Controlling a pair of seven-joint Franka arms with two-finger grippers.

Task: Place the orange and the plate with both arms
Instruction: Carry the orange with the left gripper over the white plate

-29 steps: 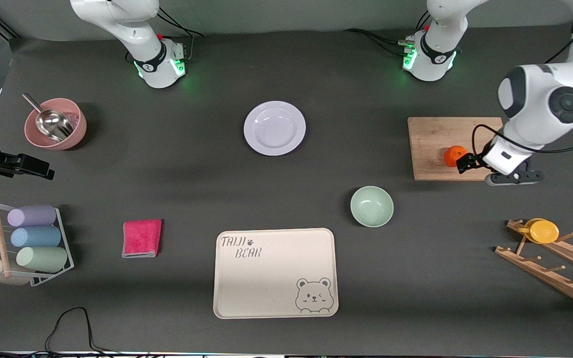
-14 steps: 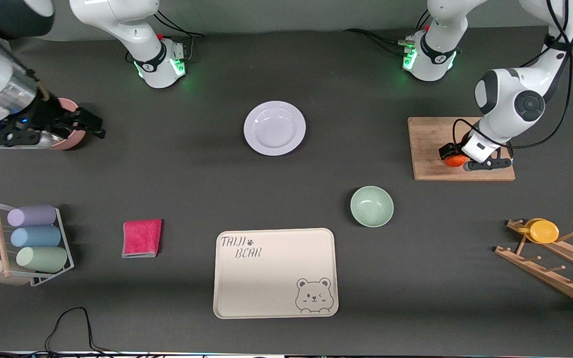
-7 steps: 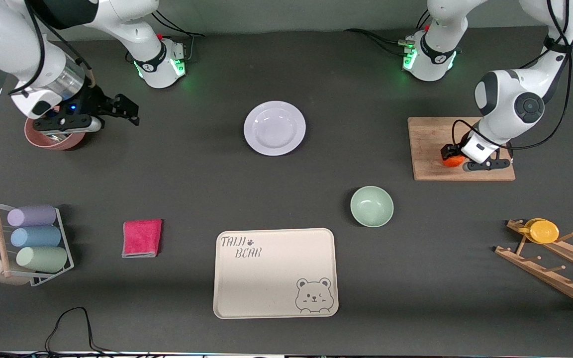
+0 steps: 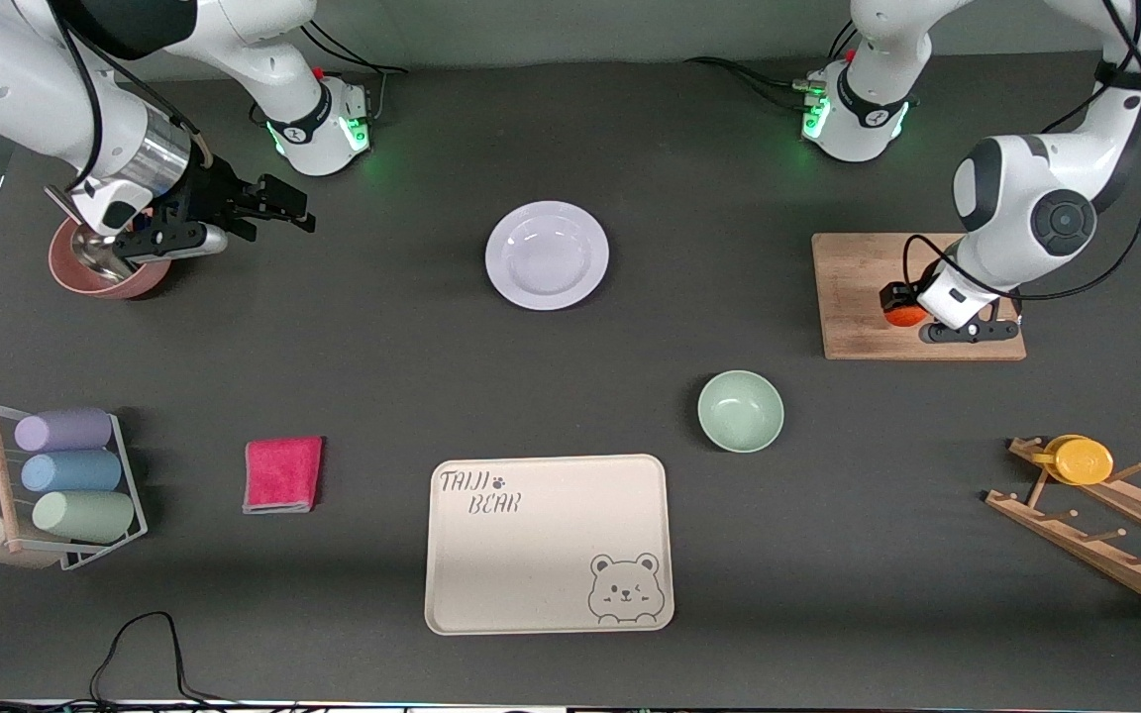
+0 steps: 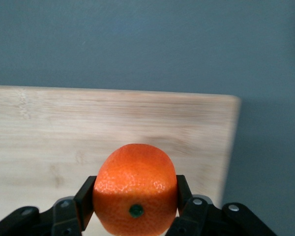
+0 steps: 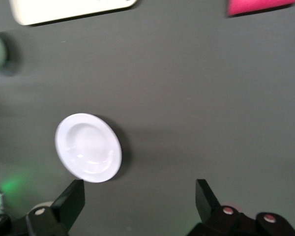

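The task looks barely begun. At the front view's upper left, the right gripper (image 4: 283, 213) hangs over bare table, fingers spread wide, holding nothing. The plate (image 4: 547, 254) sits untouched at upper centre. At right, over the board (image 4: 853, 287), the left gripper (image 4: 902, 305) is clamped on the orange (image 4: 902, 315).

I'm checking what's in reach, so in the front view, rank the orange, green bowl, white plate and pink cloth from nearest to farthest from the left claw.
1. Orange: in the left claw, over the wooden board.
2. Green bowl: nearer the camera.
3. White plate: mid-table.
4. Pink cloth: toward the right arm's end.
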